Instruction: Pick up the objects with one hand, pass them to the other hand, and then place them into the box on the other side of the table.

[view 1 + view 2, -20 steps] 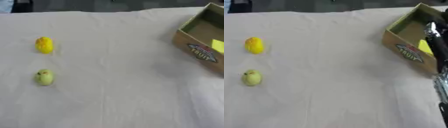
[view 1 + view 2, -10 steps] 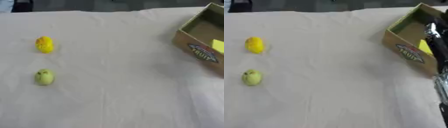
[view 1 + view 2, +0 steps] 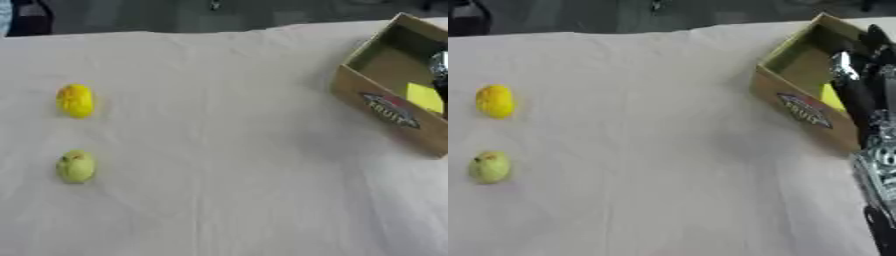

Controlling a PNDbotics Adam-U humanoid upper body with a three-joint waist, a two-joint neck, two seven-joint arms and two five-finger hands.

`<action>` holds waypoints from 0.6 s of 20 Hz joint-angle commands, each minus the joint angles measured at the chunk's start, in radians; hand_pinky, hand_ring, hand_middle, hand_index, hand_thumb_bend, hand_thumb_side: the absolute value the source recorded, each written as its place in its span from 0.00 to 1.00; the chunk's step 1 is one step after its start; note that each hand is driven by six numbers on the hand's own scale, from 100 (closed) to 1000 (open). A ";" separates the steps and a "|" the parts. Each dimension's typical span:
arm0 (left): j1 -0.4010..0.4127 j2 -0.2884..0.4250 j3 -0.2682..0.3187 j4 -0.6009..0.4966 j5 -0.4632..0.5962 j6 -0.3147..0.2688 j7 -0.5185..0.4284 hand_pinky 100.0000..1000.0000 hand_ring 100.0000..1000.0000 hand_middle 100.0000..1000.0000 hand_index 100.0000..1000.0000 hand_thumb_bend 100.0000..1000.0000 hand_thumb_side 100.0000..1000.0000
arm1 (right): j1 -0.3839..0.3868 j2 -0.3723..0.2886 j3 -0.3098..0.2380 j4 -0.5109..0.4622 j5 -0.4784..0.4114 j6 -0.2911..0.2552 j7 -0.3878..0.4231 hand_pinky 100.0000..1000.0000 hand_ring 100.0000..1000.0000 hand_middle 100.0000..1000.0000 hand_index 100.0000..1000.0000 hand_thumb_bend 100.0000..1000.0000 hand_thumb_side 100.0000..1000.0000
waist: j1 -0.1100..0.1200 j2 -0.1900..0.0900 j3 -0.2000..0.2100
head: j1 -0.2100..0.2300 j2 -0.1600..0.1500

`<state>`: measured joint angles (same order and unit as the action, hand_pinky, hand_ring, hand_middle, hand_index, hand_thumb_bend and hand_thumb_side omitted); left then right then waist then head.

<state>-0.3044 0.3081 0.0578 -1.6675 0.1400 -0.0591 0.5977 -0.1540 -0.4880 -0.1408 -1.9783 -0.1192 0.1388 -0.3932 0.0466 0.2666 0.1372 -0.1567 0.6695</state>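
An open cardboard box [image 3: 385, 107] sits at the table's [image 3: 227, 150] right side, a flat yellow item [image 3: 423, 96] inside it. The right hand [image 3: 852, 80] hangs over the box; whether its fingers are spread cannot be told. Far left, a yellow fruit [image 3: 75, 100] and a green fruit [image 3: 76, 166] lie apart on the cloth.

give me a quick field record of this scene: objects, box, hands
yellow fruit: on the cloth, left side, farther from the robot
green fruit: on the cloth, left side, nearer, apart from the yellow one
cardboard box: right side, open top, something yellow inside
right hand: over the box at the right edge, fingers not readable
left hand: not in view
table: covered with a pale cloth
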 commanded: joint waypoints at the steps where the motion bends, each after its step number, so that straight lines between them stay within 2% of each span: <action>1: -0.005 0.036 0.006 -0.017 0.000 0.001 0.003 0.63 0.65 0.58 0.74 0.47 0.66 | -0.008 -0.018 -0.009 -0.022 0.002 0.001 -0.004 1.00 0.92 0.95 1.00 0.00 0.50 | -0.001 -0.013 0.000 | 0.000 -0.017; 3: -0.010 0.038 0.009 -0.020 0.001 0.002 0.003 0.63 0.65 0.58 0.74 0.48 0.64 | -0.009 -0.022 -0.011 -0.022 -0.001 0.001 -0.007 1.00 0.92 0.95 1.00 0.00 0.50 | 0.000 -0.014 -0.001 | 0.034 -0.015; 5: -0.022 0.053 0.015 -0.032 -0.014 0.014 0.003 0.64 0.65 0.57 0.74 0.51 0.63 | -0.006 -0.030 -0.014 -0.022 -0.006 0.000 -0.012 1.00 0.92 0.95 1.00 0.00 0.50 | 0.003 -0.017 -0.001 | 0.078 0.002; 7: -0.033 0.101 0.008 -0.041 -0.036 0.059 -0.016 0.65 0.66 0.58 0.75 0.49 0.55 | 0.004 -0.047 -0.013 -0.022 -0.005 0.001 -0.013 1.00 0.92 0.94 1.00 0.00 0.49 | 0.008 -0.022 0.000 | 0.102 0.014; 9: -0.046 0.175 -0.007 -0.044 -0.057 0.141 -0.062 0.66 0.67 0.59 0.75 0.49 0.53 | 0.011 -0.070 -0.014 -0.022 -0.003 -0.007 -0.015 1.00 0.92 0.94 1.00 0.00 0.48 | 0.012 -0.027 -0.001 | 0.107 0.017; 12: -0.076 0.320 -0.050 -0.042 -0.076 0.310 -0.175 0.67 0.68 0.60 0.74 0.51 0.48 | 0.022 -0.107 -0.015 -0.022 -0.004 -0.024 -0.019 1.00 0.92 0.94 1.00 0.00 0.47 | 0.015 -0.033 -0.004 | 0.091 0.035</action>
<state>-0.3649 0.5418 0.0166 -1.6897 0.0756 0.1945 0.4577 -0.1280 -0.5512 -0.1440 -1.9783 -0.1210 0.1236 -0.4105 0.0616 0.2587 0.1334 -0.0645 0.6944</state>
